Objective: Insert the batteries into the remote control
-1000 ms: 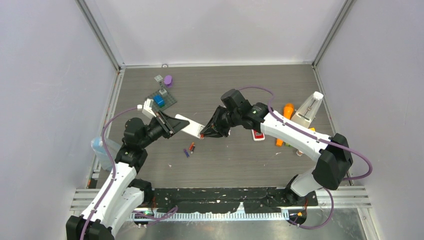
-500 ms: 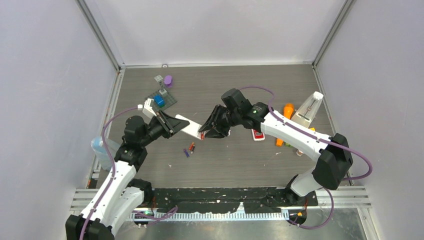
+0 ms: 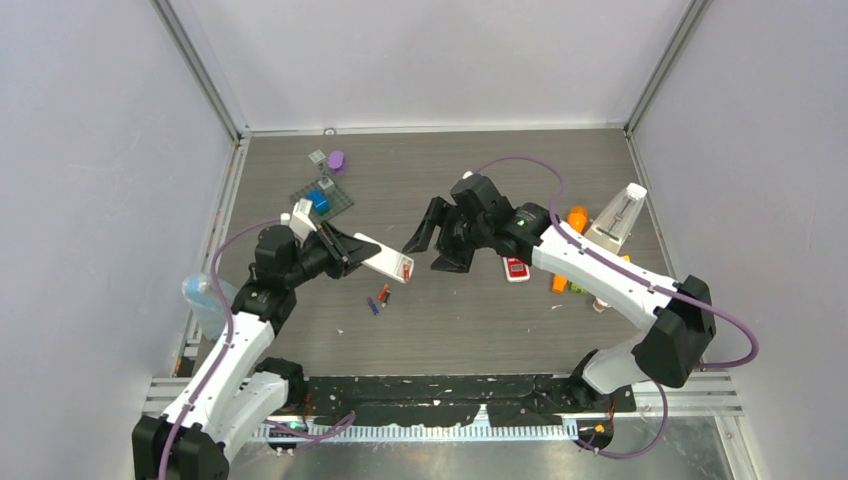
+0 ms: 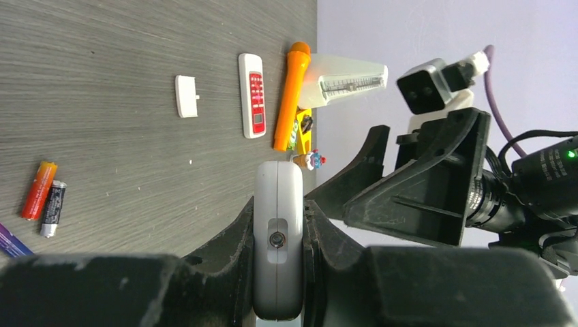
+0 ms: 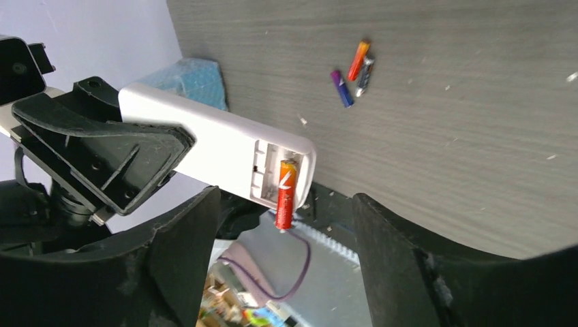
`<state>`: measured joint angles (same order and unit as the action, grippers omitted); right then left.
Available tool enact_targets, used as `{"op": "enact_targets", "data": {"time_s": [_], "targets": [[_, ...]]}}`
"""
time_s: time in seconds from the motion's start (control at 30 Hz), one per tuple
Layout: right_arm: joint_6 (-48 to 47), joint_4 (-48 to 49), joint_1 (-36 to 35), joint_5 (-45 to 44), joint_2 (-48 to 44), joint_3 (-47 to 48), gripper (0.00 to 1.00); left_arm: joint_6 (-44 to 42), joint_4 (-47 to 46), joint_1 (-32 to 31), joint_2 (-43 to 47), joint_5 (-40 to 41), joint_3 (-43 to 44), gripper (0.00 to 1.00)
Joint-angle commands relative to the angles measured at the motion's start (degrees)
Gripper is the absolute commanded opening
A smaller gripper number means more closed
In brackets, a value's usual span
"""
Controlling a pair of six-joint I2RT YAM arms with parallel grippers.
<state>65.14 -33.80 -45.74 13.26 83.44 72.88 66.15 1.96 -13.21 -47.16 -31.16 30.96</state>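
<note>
My left gripper [image 3: 338, 250] is shut on the white remote control [image 3: 381, 259], clamping its sides [image 4: 278, 231] and holding it above the table. The remote's open battery compartment faces the right wrist camera. A red-orange battery [image 5: 286, 192] sits in it, its lower end sticking out past the remote's end. My right gripper [image 3: 432, 245] hangs open just right of the remote, nothing between its fingers [image 5: 286, 235]. Three loose batteries [image 3: 378, 298] lie on the table below: an orange one [image 5: 359, 60], a dark one [image 5: 364, 75] and a purple one [image 5: 342, 87].
A small white battery cover [image 4: 185, 95] and a second remote with red buttons [image 3: 516, 269] lie on the table. An orange tool [image 3: 572, 232] and a metronome [image 3: 620, 215] stand right. A grey plate with toy bricks [image 3: 322, 195] sits back left.
My right gripper has opened and drawn back to the right from the remote's end, leaving the red-orange battery in the compartment. The left arm has shifted the remote slightly.
</note>
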Motion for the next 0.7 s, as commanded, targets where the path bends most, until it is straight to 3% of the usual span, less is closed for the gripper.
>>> {"op": "enact_targets", "data": {"time_s": [0.0,0.6,0.67], "targets": [[-9.20,-2.23,0.10,-6.98,-2.57,3.85,0.77,2.92,0.40,0.03,-0.24,-1.98,3.31,0.00],[-21.28,-5.74,-2.84,-6.62,5.34,11.43,0.78,5.88,2.30,0.03,-2.77,-1.30,4.91,0.00],[-21.54,-5.85,-2.91,-6.68,5.14,11.04,0.74,5.75,2.15,0.01,-2.68,-1.12,4.91,0.00]]}}
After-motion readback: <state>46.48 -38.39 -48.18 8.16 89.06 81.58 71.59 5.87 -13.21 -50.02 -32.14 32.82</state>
